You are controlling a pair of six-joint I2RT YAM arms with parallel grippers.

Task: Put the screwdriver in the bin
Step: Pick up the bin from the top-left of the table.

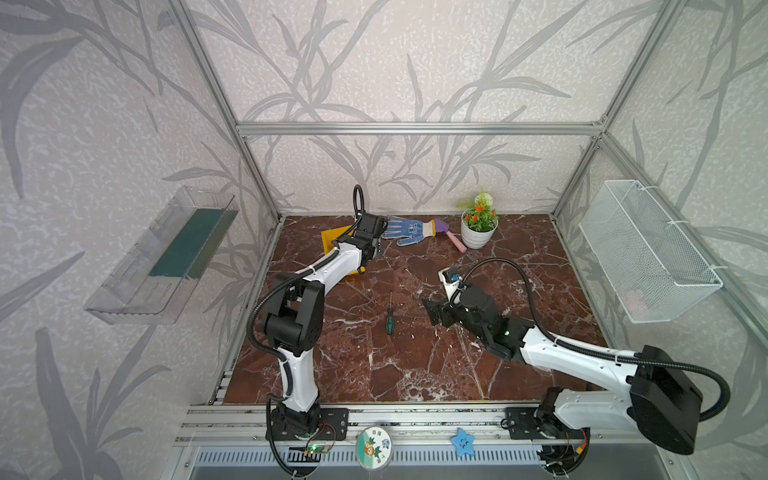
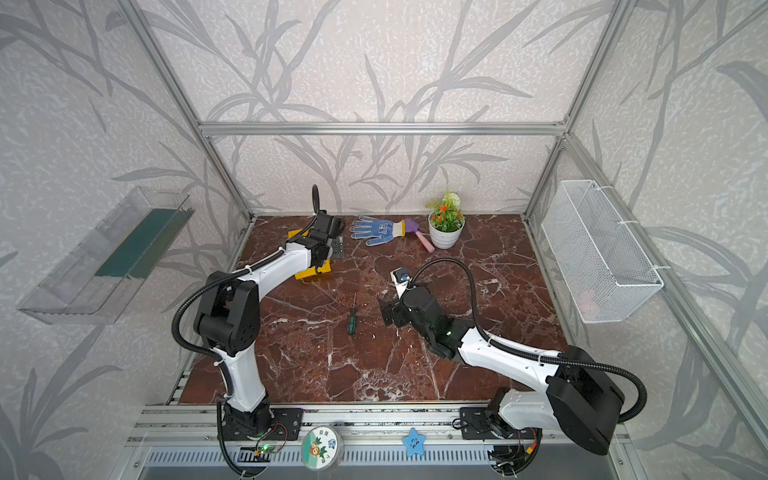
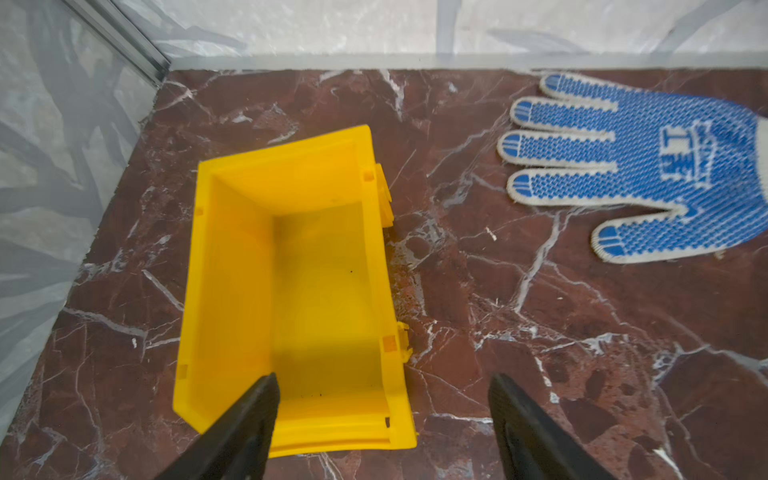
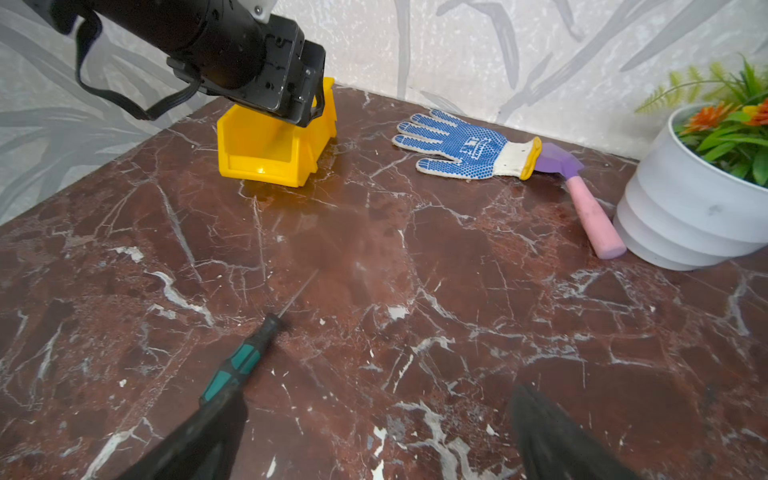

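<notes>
Marbled red-brown table [image 1: 415,365] inside a leaf-papered enclosure, with two arms reaching over it.

At the far left of the table, the left pincer [image 3: 383,378] hangs over the yellow bin [image 3: 232,291], jaws spread and holding nothing, one finger above the bin's empty inside and one outside its wall. The right pincer [image 4: 378,395] sits low at mid-table, jaws wide apart and empty. Along the back wall are a white plant pot [image 1: 478,232], a blue-dotted glove [image 1: 405,230] and a purple-and-pink trowel [image 1: 451,237]. The screwdriver [image 1: 390,322] lies flat on the table just beside the right pincer, with its shaft pointing toward the back wall, well apart from the bin.
</notes>
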